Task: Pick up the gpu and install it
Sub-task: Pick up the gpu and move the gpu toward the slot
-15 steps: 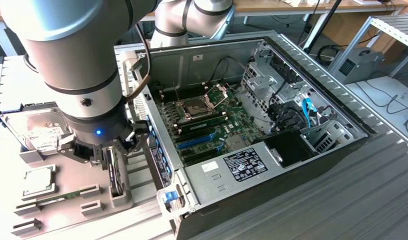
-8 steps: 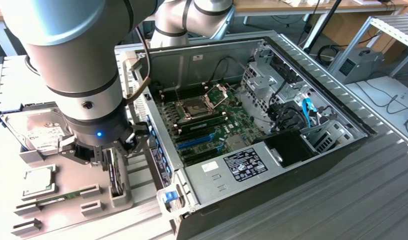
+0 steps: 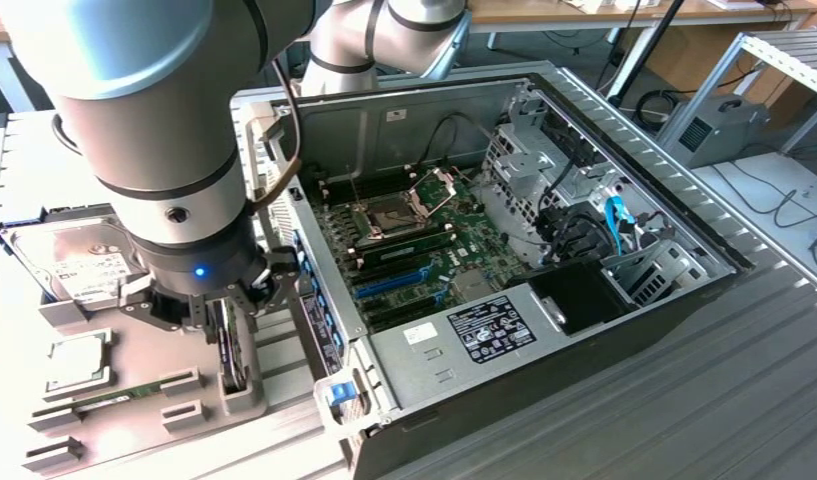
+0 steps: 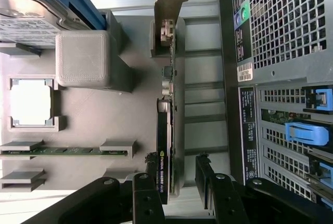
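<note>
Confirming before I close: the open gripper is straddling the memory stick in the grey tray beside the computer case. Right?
Not quite. The open gripper is straddling the gpu, standing on edge in the grey tray beside the computer case; the memory stick lies apart in its own slot. The wrist view shows it.

Jaws spread, gpu (image 4: pixel 164 151) edge-on in the gap between them, slim clearance on either face. Computer case (image 4: pixel 281 52) rear wall close outside one jaw. Outside the other: bare tray (image 4: pixel 130 115), then holder block (image 4: pixel 83 60) and hard drive (image 4: pixel 31 21).
</note>
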`<action>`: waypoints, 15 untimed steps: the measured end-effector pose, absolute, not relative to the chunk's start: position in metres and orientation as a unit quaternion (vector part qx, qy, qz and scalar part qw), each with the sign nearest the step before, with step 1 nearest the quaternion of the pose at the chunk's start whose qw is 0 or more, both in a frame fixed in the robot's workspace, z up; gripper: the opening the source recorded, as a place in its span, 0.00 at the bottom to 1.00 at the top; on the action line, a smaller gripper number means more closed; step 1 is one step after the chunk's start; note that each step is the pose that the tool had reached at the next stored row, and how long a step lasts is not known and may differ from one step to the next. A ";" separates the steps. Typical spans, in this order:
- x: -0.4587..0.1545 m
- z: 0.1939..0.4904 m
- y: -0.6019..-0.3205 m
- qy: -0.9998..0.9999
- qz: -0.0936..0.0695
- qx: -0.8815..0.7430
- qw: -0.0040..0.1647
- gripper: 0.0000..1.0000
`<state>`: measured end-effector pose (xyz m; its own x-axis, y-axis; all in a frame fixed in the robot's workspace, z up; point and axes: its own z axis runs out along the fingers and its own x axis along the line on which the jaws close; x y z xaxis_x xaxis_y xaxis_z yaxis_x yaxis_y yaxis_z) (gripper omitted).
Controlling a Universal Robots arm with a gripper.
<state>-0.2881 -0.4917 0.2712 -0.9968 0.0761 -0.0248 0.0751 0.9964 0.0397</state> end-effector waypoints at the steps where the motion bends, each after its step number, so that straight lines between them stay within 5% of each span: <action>1: -0.288 0.271 -0.492 0.999 0.019 0.038 0.013 0.42; 15: -0.288 0.264 -0.492 0.999 0.019 0.038 0.013 0.42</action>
